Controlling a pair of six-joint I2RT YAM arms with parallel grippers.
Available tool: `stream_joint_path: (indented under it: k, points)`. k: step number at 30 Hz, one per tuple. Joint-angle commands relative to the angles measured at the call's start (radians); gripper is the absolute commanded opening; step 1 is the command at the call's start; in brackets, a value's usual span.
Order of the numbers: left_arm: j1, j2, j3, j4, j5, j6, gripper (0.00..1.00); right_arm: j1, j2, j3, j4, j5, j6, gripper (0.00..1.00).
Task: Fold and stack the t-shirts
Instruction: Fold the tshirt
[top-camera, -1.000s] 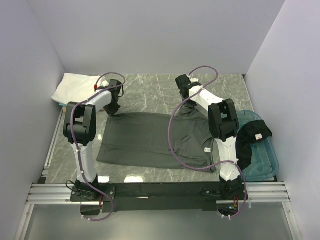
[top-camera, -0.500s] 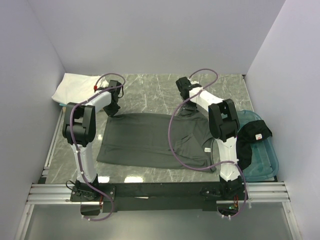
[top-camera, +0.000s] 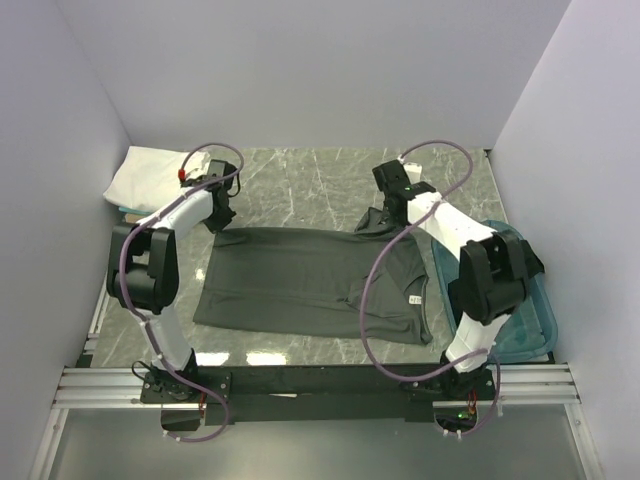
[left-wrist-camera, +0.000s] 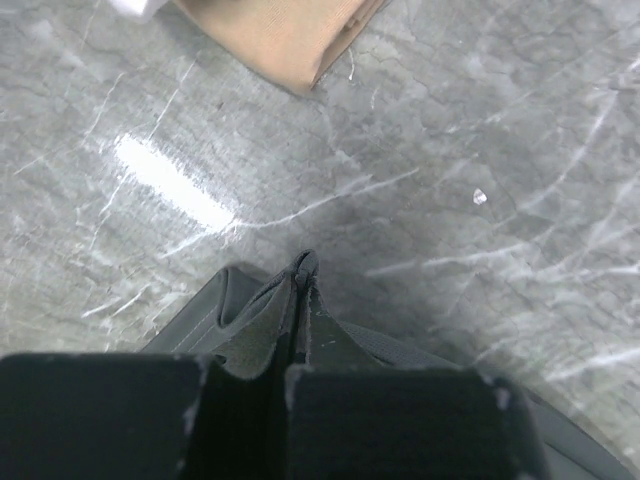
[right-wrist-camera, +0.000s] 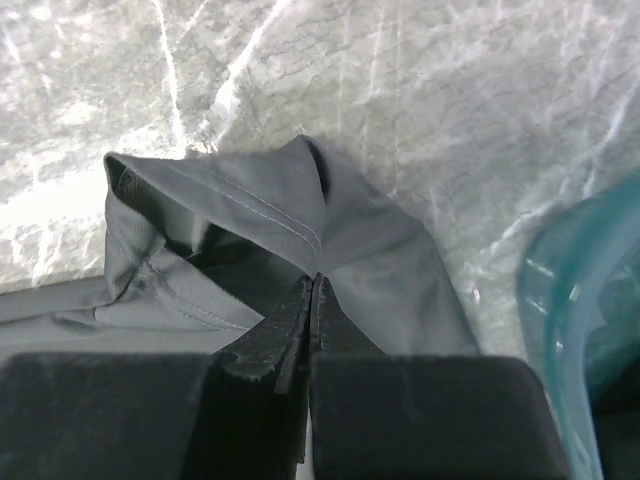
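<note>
From above, the dark charcoal-grey cotton t-shirt (top-camera: 300, 280) lies with its near side already folded in, on the grey marble table (top-camera: 300, 180). A white t-shirt (top-camera: 150, 175) sits apparently folded at the far left. In the left wrist view, the left jaws are pinched shut on the grey shirt's far-left corner. In the right wrist view, the right jaws clamp its far-right fold beside the teal plastic bin (right-wrist-camera: 560, 300). Its next fold looks about to begin.

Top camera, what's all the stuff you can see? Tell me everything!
dark grey t-shirt: one, charcoal, partly folded mid-table.
white t-shirt pile: one, white, far left corner.
bin: one, teal, right edge, partly behind the right arm.
table: one, grey marble.
arms: two, white and black, near edge.
left end effector: one, black, shut on the shirt's far left corner.
right end effector: one, black, shut on the shirt's far right corner.
</note>
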Motion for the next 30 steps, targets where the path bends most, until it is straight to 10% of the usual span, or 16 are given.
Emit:
stream_joint_path:
  k: [1,30]
  points:
    - [0.000,-0.073,-0.031,0.035,0.013,-0.003,0.01,0.010,-0.073,-0.050,0.054,0.009,0.019,0.00]
    - [-0.003,-0.342,-0.309,0.039,-0.019,-0.065,0.01,0.251,-0.669,-0.518,-0.110,0.170,0.290,0.00]
